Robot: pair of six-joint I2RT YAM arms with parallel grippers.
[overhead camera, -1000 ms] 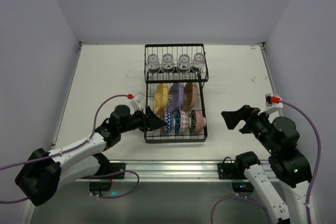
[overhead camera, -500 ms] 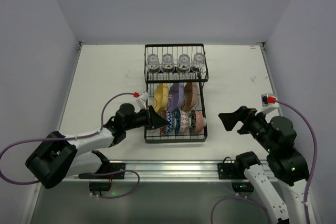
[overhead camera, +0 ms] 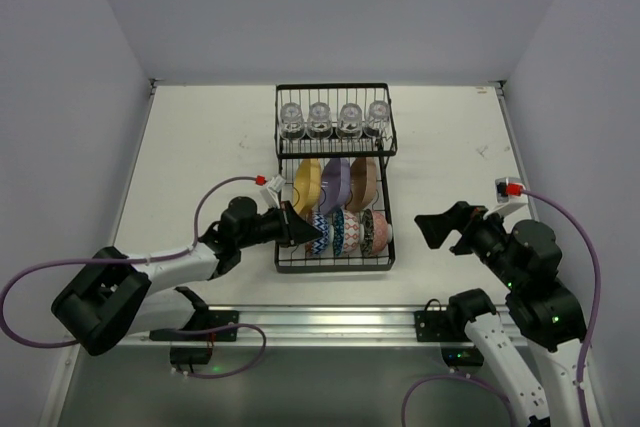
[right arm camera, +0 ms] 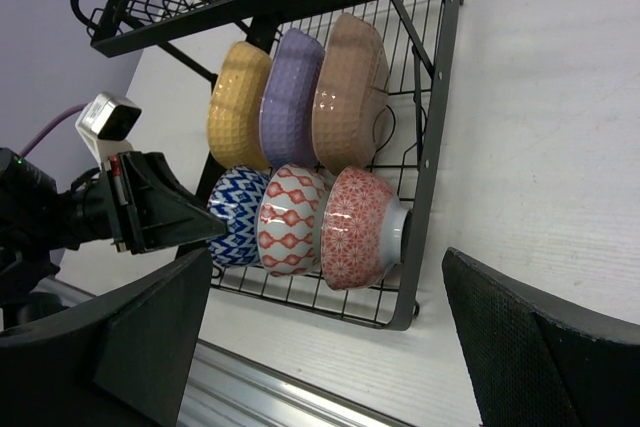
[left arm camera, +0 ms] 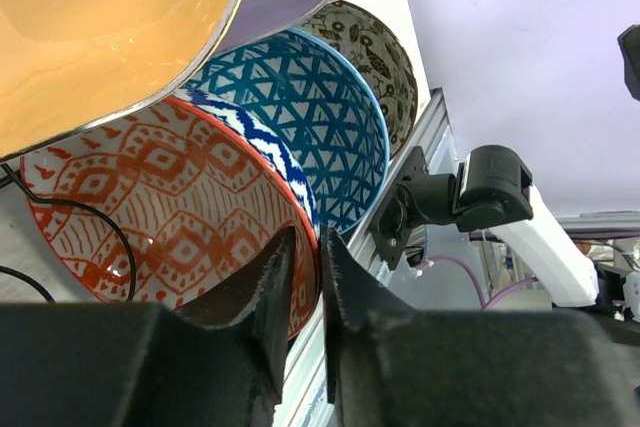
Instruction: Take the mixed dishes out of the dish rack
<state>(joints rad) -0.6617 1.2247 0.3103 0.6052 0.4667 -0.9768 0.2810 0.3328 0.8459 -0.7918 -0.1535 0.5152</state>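
Observation:
The black wire dish rack (overhead camera: 335, 265) holds several clear glass cups (overhead camera: 334, 118) on its raised shelf. Yellow (overhead camera: 307, 183), purple (overhead camera: 335, 182) and tan (overhead camera: 362, 183) bowls stand on edge below. Three patterned bowls stand on edge in the front row. My left gripper (overhead camera: 316, 235) reaches in from the left. Its jaws pinch the rim of the leftmost bowl (left arm camera: 150, 217), which is blue zigzag outside (right arm camera: 232, 230) and orange inside. The middle bowl (right arm camera: 290, 219) and the reddish bowl (right arm camera: 355, 227) stand beside it. My right gripper (overhead camera: 425, 230) hangs open to the right of the rack, touching nothing.
A metal rail (overhead camera: 330, 322) runs along the near table edge below the rack. The left arm's purple cable (overhead camera: 215, 192) loops over the table left of the rack. White table surface (overhead camera: 200, 147) lies on both sides of the rack.
My left gripper has shifted slightly at the rack's front row and closed from wide open onto the leftmost bowl's rim. The right arm has barely shifted.

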